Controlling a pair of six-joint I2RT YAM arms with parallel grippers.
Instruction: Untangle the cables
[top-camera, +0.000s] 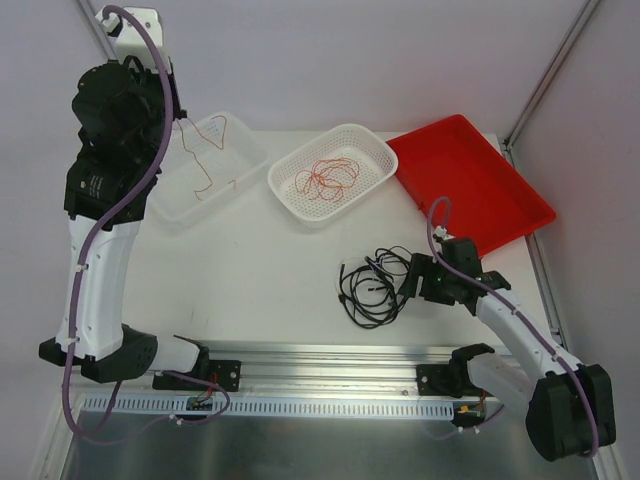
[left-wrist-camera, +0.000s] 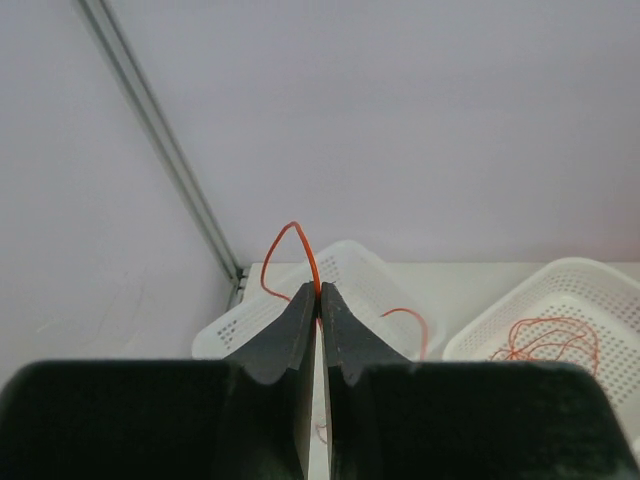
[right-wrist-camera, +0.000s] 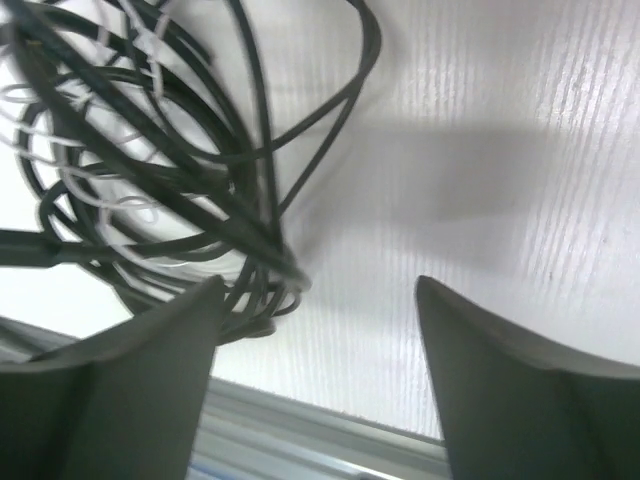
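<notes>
Within left claw (left-wrist-camera: 320, 292), red cable (left-wrist-camera: 293, 224) pinched; black cables (right-wrist-camera: 240, 240) beside spread right claw (right-wrist-camera: 320, 290).

White shells link black joints on the left arm (top-camera: 95, 270) and right arm (top-camera: 515, 335) (a purple cable (top-camera: 68, 380) trails each); black bases sit on the rail (top-camera: 330, 352); the left gripper (left-wrist-camera: 320, 290) has black wedge fingers (left-wrist-camera: 295, 335).

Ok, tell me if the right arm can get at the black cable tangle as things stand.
Probably yes: the right gripper stands open at the edge of the black cable tangle, with strands touching it and nothing between.
</notes>
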